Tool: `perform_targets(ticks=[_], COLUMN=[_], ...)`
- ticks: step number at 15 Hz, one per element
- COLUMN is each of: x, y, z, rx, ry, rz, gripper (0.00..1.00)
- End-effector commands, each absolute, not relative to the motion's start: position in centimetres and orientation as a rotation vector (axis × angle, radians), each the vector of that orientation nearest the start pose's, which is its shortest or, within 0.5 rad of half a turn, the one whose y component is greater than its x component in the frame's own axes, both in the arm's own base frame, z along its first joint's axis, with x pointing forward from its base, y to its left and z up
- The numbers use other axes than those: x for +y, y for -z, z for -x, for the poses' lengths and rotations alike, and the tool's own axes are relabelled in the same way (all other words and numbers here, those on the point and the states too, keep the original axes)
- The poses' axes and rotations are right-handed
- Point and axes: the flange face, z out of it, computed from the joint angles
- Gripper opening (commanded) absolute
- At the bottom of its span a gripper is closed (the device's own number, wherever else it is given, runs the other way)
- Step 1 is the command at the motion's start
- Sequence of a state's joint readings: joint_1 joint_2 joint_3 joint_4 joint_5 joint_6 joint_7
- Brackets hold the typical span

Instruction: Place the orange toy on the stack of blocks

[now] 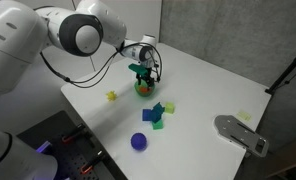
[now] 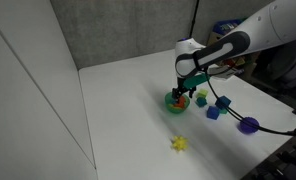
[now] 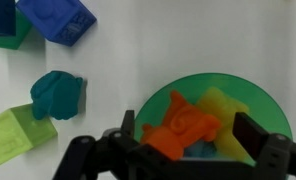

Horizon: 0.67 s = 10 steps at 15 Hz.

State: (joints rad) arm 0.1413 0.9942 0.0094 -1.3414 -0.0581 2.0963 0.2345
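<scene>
Open claw point(image 3: 188, 135) is hovering over the bowl point(image 3: 258, 95).
Directly between its spread jaws the toy point(image 3: 183, 128) is lying in the bowl, longer side running roughly jaw to jaw; the blocks point(image 3: 58, 20) are sitting on the table point(image 3: 188, 40) beyond, up-left in the wrist view.

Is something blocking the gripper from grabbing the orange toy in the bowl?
No, nothing visible. The orange toy lies on top in the green bowl, right under the open gripper. A yellow piece sits beside it, not over it.
</scene>
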Motion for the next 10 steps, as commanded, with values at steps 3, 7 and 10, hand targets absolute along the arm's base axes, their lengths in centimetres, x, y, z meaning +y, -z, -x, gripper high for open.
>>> perform_targets(ticks=[3, 7, 10], x=[10.6, 10.8, 11.0], y=[-9.2, -8.3, -7.7], z=[-70.8, -71.0, -71.1], rx=[0.11, 0.115, 0.121], ry=[-0.399, -0.407, -0.41], rz=[3.193, 3.177, 3.168], gripper=[1.0, 1.0, 1.0])
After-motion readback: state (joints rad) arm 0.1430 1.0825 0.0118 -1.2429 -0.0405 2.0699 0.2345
